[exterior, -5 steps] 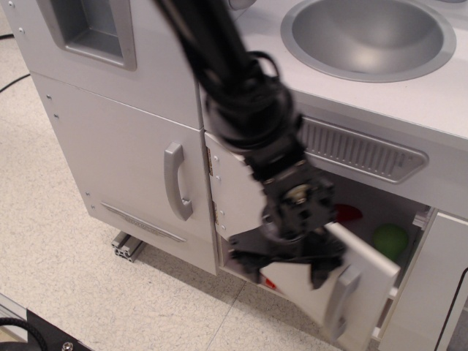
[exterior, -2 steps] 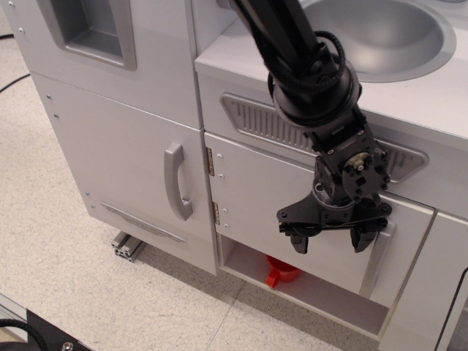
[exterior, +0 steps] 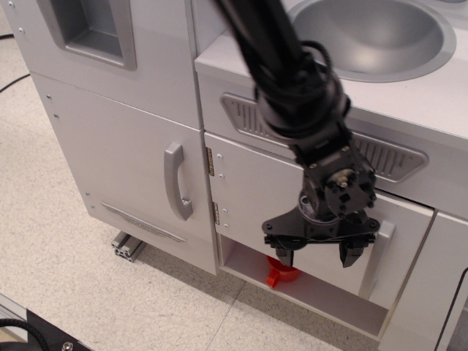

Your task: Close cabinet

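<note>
The cabinet (exterior: 322,289) is under the sink counter. Its squarish white door (exterior: 252,191) lies against the cabinet front, with two silver hinges (exterior: 210,162) on its left edge and the grey bar handle (exterior: 374,257) near its right edge. Below the door's lower edge the bottom of the compartment shows, with a red cup (exterior: 278,273) inside. My gripper (exterior: 316,256) hangs in front of the lower part of the door, just left of the handle. It is open and empty, and its black fingers (exterior: 282,255) point down.
A taller white door (exterior: 124,157) with a curved grey handle (exterior: 175,183) stands to the left. A grey ribbed vent panel (exterior: 380,153) runs above the cabinet door. The silver sink (exterior: 373,36) is on top. Speckled floor lies below.
The door has swung from partly open to shut against the cabinet front, hiding the green ball. My gripper followed it to the right, then drew back slightly left and down.
</note>
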You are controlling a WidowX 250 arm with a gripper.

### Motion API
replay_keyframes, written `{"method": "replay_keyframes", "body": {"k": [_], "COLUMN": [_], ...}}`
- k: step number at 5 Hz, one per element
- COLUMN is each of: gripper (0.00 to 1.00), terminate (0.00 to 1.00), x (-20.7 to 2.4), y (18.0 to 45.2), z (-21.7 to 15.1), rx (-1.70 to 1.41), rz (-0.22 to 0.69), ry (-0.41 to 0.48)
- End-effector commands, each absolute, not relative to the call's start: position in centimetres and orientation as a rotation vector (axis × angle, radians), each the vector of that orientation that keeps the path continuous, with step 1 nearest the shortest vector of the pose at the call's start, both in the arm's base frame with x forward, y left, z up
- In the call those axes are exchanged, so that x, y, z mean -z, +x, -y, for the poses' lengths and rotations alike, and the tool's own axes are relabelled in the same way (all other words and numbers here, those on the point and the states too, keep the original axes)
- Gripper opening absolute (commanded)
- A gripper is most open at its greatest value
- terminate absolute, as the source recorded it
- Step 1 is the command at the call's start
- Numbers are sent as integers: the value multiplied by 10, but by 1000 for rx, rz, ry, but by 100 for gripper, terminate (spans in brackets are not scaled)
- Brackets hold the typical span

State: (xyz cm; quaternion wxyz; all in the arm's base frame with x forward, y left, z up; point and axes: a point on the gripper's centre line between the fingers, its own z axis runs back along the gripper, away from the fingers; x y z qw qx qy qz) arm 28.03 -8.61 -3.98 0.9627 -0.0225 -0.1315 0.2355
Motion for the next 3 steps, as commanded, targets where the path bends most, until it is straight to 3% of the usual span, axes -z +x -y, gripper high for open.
{"method": "replay_keyframes", "body": {"k": [1,2,3], "gripper": [100,100,100], "terminate": [0,0,100], "x": [8,8,8], "y": [268,268,268], "z": [73,73,73], "rx": [-419,-419,-419], "rz": [302,302,302], "ry": [-73,-73,-73]}}
